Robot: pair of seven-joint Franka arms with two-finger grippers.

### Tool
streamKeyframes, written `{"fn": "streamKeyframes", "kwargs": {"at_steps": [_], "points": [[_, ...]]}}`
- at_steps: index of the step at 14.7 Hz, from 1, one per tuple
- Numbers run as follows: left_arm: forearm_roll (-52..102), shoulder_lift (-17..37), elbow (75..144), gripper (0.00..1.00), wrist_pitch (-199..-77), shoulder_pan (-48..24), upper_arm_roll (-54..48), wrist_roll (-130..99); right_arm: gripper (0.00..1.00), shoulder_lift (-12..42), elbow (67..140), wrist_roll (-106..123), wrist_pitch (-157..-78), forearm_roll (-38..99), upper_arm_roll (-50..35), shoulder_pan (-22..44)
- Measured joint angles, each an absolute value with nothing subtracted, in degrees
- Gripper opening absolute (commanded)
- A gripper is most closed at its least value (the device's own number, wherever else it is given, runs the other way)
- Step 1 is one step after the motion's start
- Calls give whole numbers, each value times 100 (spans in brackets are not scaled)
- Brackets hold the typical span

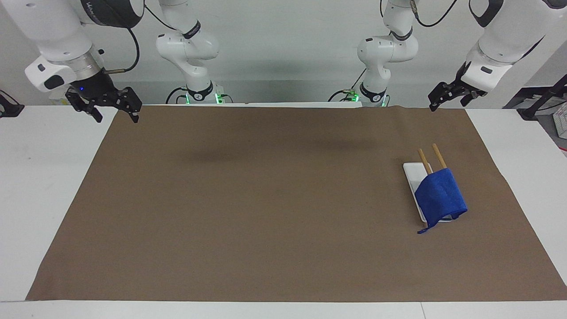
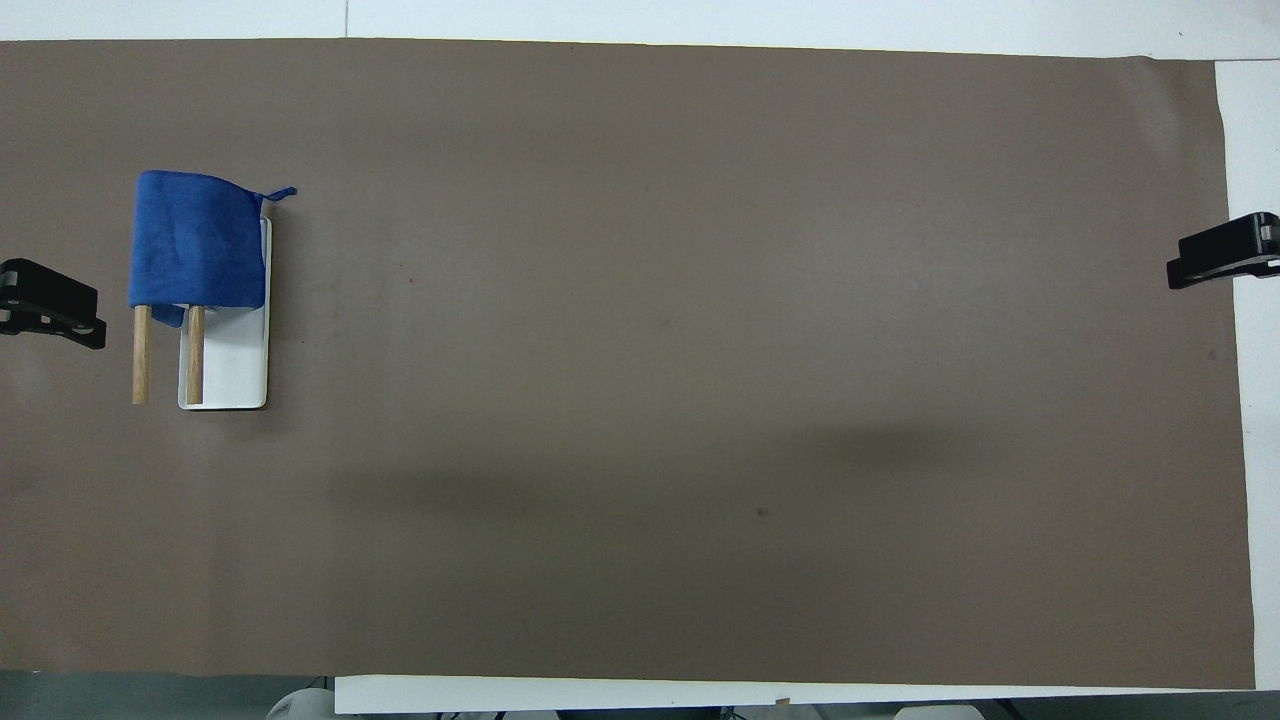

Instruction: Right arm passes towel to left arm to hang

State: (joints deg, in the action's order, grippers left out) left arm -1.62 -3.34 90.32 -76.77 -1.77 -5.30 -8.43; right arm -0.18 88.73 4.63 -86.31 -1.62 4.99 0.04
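Observation:
The blue towel (image 1: 440, 195) hangs draped over the two wooden bars (image 1: 438, 155) of a small rack with a white base (image 1: 412, 175), toward the left arm's end of the table. It also shows in the overhead view (image 2: 195, 240), its loop string hanging at one corner. My left gripper (image 1: 447, 99) is open and empty, raised over the mat's edge at the left arm's end, apart from the rack. My right gripper (image 1: 115, 116), with its blue light, is open and empty, raised over the mat's edge at the right arm's end.
A brown mat (image 1: 266, 199) covers most of the white table (image 1: 44, 177). Only the grippers' tips show in the overhead view, the left gripper (image 2: 50, 305) beside the rack and the right gripper (image 2: 1220, 250) at the mat's edge.

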Motion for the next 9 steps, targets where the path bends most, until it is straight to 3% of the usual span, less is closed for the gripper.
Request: {"fn": "streamKeyframes", "kwargs": {"at_steps": [9], "points": [[48, -217, 8907, 100, -7687, -196, -479, -760, 99, -18, 8882, 463, -8497, -162, 518, -118]]}}
